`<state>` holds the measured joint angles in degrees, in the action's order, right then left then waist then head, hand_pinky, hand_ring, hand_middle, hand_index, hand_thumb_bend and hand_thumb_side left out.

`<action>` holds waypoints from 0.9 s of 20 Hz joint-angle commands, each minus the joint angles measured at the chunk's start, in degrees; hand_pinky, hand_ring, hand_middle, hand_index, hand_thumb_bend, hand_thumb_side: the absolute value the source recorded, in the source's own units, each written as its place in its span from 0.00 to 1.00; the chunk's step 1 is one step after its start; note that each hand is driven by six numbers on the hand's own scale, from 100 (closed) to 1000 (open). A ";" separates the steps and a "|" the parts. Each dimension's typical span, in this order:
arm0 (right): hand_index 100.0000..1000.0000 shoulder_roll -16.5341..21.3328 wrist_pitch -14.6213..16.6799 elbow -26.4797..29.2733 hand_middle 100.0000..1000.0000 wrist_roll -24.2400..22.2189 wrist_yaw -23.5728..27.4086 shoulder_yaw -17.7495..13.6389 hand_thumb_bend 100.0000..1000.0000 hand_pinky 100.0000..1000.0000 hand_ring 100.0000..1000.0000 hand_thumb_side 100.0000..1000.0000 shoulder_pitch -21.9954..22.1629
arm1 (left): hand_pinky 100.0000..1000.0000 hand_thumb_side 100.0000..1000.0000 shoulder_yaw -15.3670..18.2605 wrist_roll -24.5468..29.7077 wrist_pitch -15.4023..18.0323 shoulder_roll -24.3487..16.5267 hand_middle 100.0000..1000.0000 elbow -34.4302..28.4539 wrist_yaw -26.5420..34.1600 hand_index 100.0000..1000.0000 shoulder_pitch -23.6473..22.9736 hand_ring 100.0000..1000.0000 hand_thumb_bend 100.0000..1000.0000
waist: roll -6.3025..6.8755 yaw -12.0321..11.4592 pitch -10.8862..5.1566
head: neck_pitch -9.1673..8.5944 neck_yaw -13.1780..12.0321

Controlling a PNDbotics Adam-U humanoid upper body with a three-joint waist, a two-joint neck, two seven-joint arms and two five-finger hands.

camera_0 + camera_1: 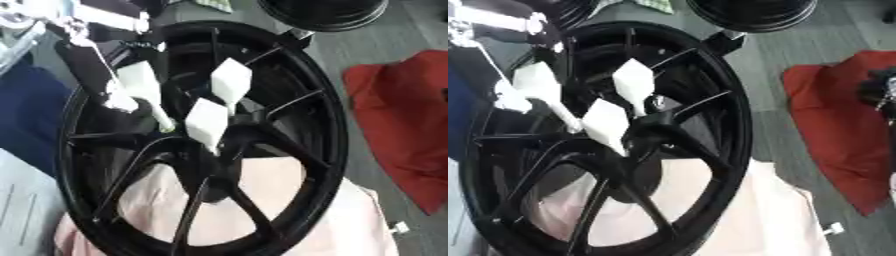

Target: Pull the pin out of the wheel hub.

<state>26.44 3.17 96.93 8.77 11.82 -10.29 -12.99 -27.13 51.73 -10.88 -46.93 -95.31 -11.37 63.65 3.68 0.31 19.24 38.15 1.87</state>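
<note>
Pins (208, 122) of white stand up from the black wheel hub (229, 131) in the left eye view, and the left hand (131, 92) has its fingers curled round the leftmost one beside the spokes. Right eye view: the right hand (878, 92) barely shows at the edge over a red cloth (842, 135), well apart from the pins; I cannot tell how its fingers stand.

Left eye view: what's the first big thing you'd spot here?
A big black wheel with thin spokes fills the middle, resting on a pale pink cloth. The robot's left hand reaches in from the upper left, its white fingers at the hub. A red cloth lies to the right.
</note>
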 commanded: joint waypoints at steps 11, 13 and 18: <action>0.68 2.50 0.50 1.54 0.55 1.10 -0.36 -1.69 0.00 0.72 0.63 0.75 0.86 | 0.61 0.00 21.77 -11.03 -1.13 -17.73 0.20 0.82 1.77 0.46 -13.35 0.50 0.28 | 0.12 -2.96 -2.16 | 0.25 2.75; 0.68 2.61 0.58 1.66 0.55 1.37 -0.46 -1.98 0.00 0.72 0.63 0.75 0.93 | 0.61 0.00 25.42 -14.02 -1.51 -20.13 0.20 3.89 2.77 0.46 -18.33 0.50 0.28 | 0.19 -3.60 -2.19 | 0.28 3.04; 0.68 2.39 0.63 1.92 0.55 1.86 -0.45 -2.45 0.00 0.72 0.63 0.75 0.79 | 0.61 0.01 31.99 -21.33 -1.67 -22.08 0.25 11.16 5.82 0.49 -29.73 0.51 0.32 | -0.07 -4.94 -1.94 | -0.32 3.66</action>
<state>27.14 3.74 97.34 10.38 11.70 -12.03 -11.84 2.28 32.22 -12.56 -65.89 -85.46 -6.40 33.71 3.68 -4.62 18.65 38.24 5.21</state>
